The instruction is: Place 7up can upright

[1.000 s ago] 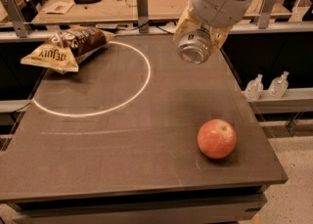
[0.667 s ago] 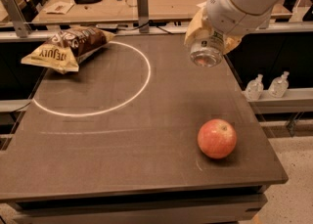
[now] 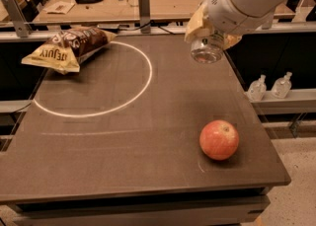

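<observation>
Presently, the small silver-white aluminium 7up can (image 3: 207, 52) is held clear of the surface, clamped between the tan fingers (image 3: 195, 25) of the white arm's gripper (image 3: 210, 41). The can is seen tilted, not upright, its shiny round end turned down and toward the camera. It is suspended above the far right part of the dark brown table (image 3: 123, 146), outside the white painted circle (image 3: 150, 74). A round red-orange apple (image 3: 219, 139) is noted on the near right, well apart from the can. A brown-and-yellow chip bag (image 3: 69, 47) is recorded at the far left, overlapping the circle's edge.
</observation>
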Controlling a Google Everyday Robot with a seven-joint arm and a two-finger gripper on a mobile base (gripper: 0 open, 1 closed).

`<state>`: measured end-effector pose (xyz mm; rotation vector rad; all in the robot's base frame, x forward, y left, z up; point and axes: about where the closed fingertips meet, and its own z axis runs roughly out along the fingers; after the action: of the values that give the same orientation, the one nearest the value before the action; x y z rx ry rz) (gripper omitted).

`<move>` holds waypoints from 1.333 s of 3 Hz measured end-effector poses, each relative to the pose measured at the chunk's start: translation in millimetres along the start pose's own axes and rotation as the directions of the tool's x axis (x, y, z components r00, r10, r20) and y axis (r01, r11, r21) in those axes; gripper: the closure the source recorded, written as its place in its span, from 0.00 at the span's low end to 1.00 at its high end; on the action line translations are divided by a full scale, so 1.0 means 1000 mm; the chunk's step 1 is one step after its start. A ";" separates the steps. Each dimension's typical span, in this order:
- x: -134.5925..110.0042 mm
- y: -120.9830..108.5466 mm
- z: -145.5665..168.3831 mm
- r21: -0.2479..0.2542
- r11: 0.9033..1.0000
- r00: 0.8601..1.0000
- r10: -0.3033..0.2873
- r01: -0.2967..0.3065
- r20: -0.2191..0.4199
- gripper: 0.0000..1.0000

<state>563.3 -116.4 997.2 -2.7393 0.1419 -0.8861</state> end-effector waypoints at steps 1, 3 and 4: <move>-0.003 0.007 -0.005 -0.027 0.990 0.989 -0.136 0.135 -0.052 1.00; 0.002 0.042 -0.009 0.049 0.955 0.953 -0.288 0.294 -0.099 1.00; 0.004 0.042 -0.004 0.183 0.927 0.944 -0.317 0.328 -0.091 1.00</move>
<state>563.7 -158.3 990.6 -2.5911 -0.3784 -1.0051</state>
